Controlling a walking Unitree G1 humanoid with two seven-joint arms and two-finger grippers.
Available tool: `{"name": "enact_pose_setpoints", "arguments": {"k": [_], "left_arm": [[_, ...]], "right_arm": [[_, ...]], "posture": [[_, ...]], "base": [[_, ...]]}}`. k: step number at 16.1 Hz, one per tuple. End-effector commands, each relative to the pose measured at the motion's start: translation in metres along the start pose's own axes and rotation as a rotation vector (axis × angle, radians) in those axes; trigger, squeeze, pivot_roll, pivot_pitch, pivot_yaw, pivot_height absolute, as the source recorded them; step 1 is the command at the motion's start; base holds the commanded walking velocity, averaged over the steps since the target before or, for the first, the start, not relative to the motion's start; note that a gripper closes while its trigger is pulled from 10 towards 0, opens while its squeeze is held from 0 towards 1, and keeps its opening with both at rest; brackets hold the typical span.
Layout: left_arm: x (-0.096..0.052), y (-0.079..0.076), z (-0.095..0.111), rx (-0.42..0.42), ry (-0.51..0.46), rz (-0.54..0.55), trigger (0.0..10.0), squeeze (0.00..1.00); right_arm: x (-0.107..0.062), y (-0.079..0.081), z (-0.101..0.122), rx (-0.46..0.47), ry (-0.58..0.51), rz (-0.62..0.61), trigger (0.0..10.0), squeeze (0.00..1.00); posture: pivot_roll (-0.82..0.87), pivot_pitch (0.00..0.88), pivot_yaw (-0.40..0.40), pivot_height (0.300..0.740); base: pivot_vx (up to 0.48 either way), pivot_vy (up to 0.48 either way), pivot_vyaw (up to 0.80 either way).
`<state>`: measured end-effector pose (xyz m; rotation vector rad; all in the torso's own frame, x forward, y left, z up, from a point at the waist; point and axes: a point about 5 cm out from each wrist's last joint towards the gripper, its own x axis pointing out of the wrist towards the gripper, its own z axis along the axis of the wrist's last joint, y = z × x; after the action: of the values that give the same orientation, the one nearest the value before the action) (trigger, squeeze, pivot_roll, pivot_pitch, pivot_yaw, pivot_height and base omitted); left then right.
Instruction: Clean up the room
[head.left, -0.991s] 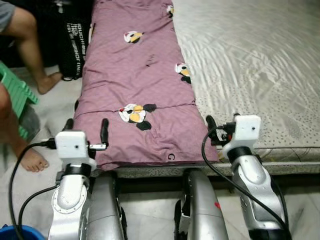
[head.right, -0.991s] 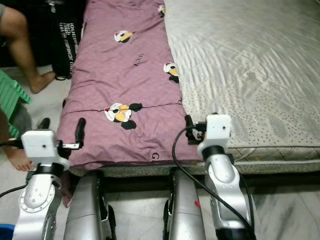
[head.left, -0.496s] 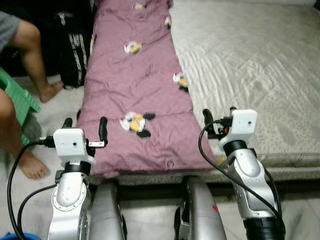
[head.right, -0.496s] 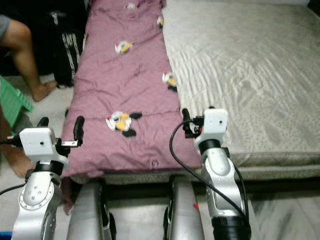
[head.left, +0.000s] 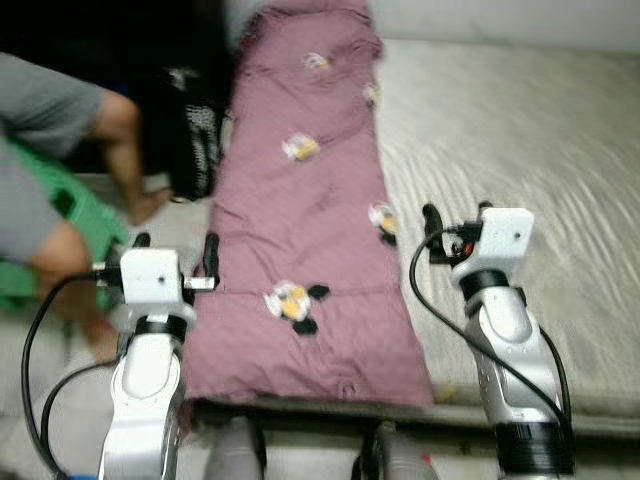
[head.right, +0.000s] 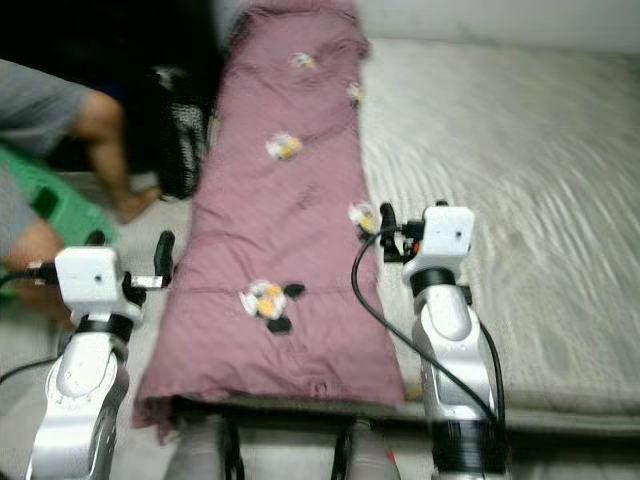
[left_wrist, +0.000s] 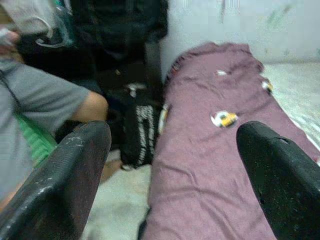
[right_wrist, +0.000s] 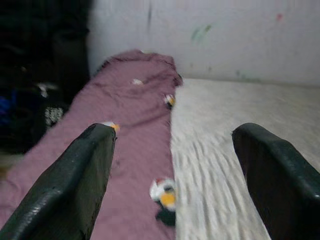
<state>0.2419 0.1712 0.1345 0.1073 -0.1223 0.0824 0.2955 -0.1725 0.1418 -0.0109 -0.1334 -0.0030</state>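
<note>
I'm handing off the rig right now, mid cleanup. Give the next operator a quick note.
Left pincer: open, holding nothing, raised beside the left edge of the purple blanket.
Right pincer: open, holding nothing, raised at the blanket's right edge, over the bed.
The blanket lies lengthwise along the bed's left side, folded into a long strip.
A person sits at left by a green stool and a black bag.
Nothing is gripped yet; what tidying remains cannot be told.

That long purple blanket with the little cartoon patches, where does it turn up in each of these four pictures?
Left eye view: the purple blanket runs up the middle, between the two grippers.
Right eye view: middle again, slightly further left.
Left wrist view: centre and right, between the black fingers.
Right wrist view: left half.
Shared landmark: the grey mattress alongside it.
</note>
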Motion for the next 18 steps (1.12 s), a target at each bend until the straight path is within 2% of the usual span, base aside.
{"name": "enact_pose_setpoints", "arguments": {"k": [1, 8, 14, 16, 18], "left_arm": [[-0.001, 0.0005, -0.0035, 0.02, 0.017, 0.005, 10.0, 0.0], [0.0034, -0.0037, -0.0077, 0.005, 0.038, -0.02, 10.0, 0.0], [0.0039, -0.0056, -0.0095, -0.011, 0.047, -0.024, 10.0, 0.0], [0.0041, -0.0064, -0.0094, -0.008, 0.047, -0.031, 10.0, 0.0], [0.0043, -0.0073, -0.0092, -0.006, 0.046, -0.036, 10.0, 0.0]], "right_arm": [[0.0, -0.0029, -0.0033, 0.0, 0.01, -0.015, 10.0, 0.0], [-0.0047, -0.0031, -0.0118, 0.022, 0.032, -0.015, 10.0, 0.0], [-0.0025, -0.0063, -0.0124, 0.002, 0.038, -0.031, 10.0, 0.0], [-0.0023, -0.005, -0.0127, -0.034, 0.041, -0.015, 10.0, 0.0], [-0.0026, -0.0049, -0.0126, -0.027, 0.038, -0.014, 10.0, 0.0]], "posture": [[0.07, 0.014, -0.007, 0.74], [0.06, 0.006, -0.01, 0.74], [0.06, 0.006, -0.013, 0.74], [0.06, 0.006, -0.012, 0.74], [0.06, 0.006, -0.013, 0.74]], "base": [[0.0, 0.0, 0.0], [0.0, 0.0, 0.0], [0.0, 0.0, 0.0], [0.0, 0.0, 0.0], [0.0, 0.0, 0.76]]}}
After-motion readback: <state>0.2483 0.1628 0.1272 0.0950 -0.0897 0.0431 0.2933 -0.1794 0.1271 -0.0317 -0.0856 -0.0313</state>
